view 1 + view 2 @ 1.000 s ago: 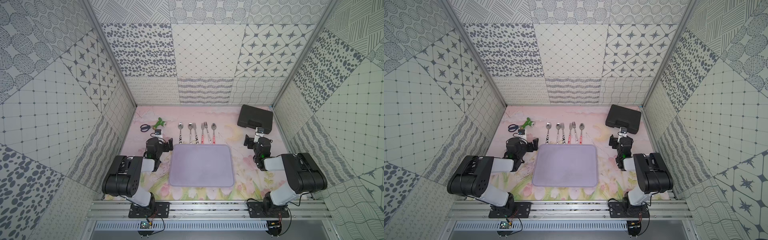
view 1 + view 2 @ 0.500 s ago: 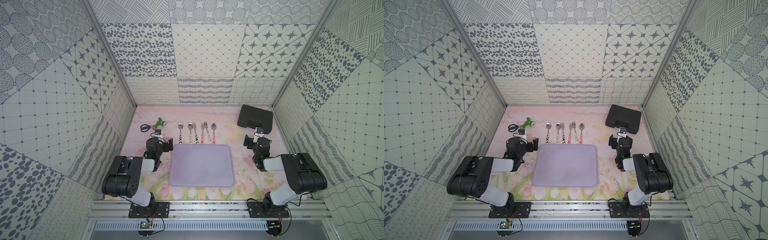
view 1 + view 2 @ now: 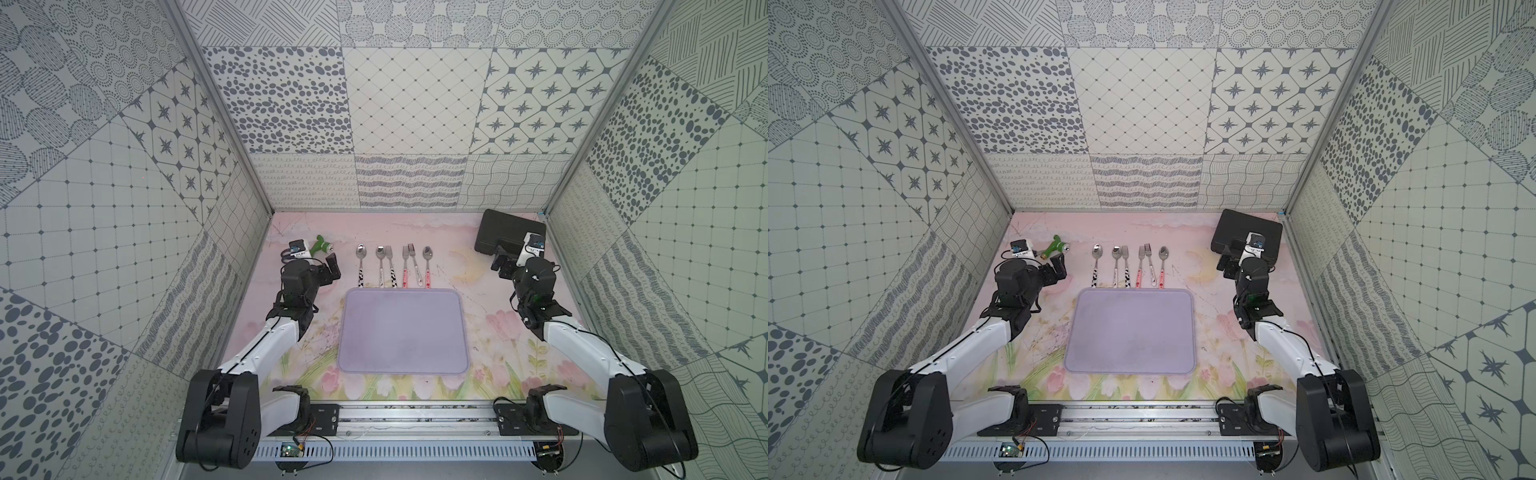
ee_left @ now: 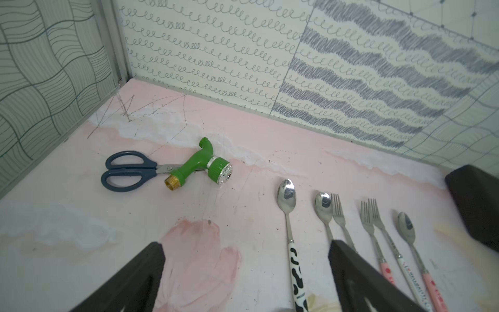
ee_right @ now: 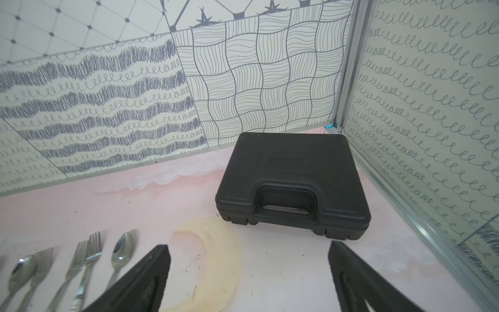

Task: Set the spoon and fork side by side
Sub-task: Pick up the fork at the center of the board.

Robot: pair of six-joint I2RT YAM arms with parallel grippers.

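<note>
In both top views a flat lavender rectangular mat (image 3: 402,332) lies mid-table. Along its twelve o'clock edge runs a row of steel cutlery (image 3: 392,268), three spoons and three forks. The left gripper (image 3: 326,272) hangs at the mat's ten o'clock and the right gripper (image 3: 503,266) at two o'clock, both empty.

In the left wrist view, its fingers (image 4: 129,278) stand wide apart over the cow-patch-handled steel spoon (image 4: 290,224). Blue-handled scissors (image 4: 127,171) and a green plastic hose nozzle (image 4: 201,167) lie toward eleven o'clock.

In the right wrist view the jaws gape too. The pink-handled steel spoon (image 5: 122,251) is the nearest piece, and a black plastic carry case (image 5: 291,175) sits at one o'clock.

Nothing looks picked yet. I'd come straight down across a handle's middle, clear of the close neighbours.
</note>
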